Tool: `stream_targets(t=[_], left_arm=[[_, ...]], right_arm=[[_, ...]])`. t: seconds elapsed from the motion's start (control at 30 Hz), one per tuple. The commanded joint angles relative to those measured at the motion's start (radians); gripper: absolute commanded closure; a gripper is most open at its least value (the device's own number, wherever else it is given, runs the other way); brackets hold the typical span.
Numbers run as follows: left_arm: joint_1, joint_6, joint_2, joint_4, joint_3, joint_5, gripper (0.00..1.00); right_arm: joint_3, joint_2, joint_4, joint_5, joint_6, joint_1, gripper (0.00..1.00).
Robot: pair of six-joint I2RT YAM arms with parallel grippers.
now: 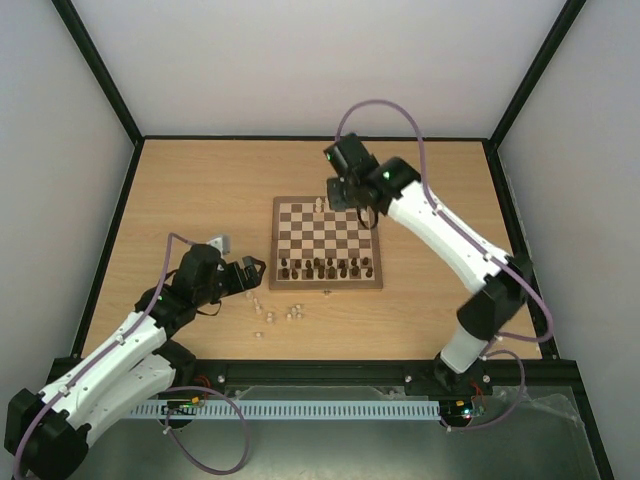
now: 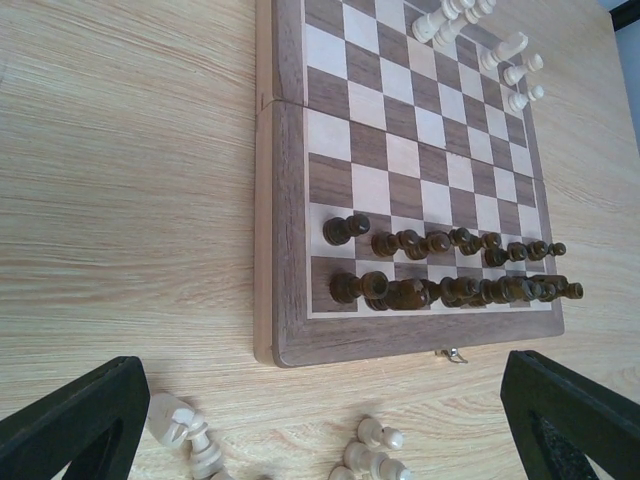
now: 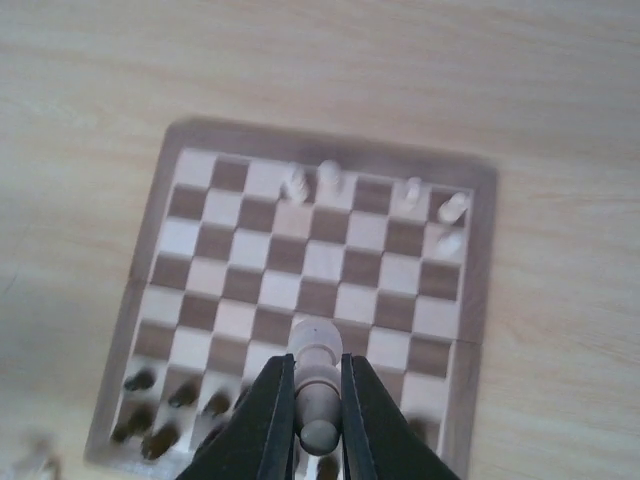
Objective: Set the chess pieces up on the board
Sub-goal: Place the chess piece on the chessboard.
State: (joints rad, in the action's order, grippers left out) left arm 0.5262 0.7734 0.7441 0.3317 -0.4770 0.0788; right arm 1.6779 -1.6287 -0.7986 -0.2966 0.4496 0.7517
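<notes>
Wooden tabletop (image 1: pixel 190 190): the chessboard (image 1: pixel 325 228) holds both dark ranks (image 1: pixel 327 267) but few pale pieces (image 2: pixel 505 62); loose pieces (image 1: pixel 283 312) lie near the spread left gripper (image 1: pixel 255 276), while the right gripper (image 3: pixel 318 405) pinches a pale piece (image 3: pixel 315 355).

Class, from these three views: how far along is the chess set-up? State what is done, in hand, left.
Done: dark pieces stand in two rows on the board; a few pale pieces stand at the opposite edge. In hand: the right tool grips one pale piece above the board. Left: loose pale pieces lie on the table by the open left tool.
</notes>
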Motion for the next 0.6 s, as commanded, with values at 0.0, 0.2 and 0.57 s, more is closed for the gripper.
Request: stream_targets(t=[0.0,0.2,0.57], left_arm=[[-0.009,-0.015,0.012,-0.029,0.005,0.012,0.0],[-0.014,-0.022,0.017,-0.022,-0.002,0.013,0.01],[-0.017,-0.025,0.022,-0.025,-0.004,0.022,0.0]], right_arm=[[0.216,-0.194,-0.164,0.021,-0.098,-0.108,0.93],[0.557,-0.472,-0.265,0.061,-0.152,-0.169,0.95],[0.631,-0.623,-0.272,0.087,-0.183,-0.201,0.95]])
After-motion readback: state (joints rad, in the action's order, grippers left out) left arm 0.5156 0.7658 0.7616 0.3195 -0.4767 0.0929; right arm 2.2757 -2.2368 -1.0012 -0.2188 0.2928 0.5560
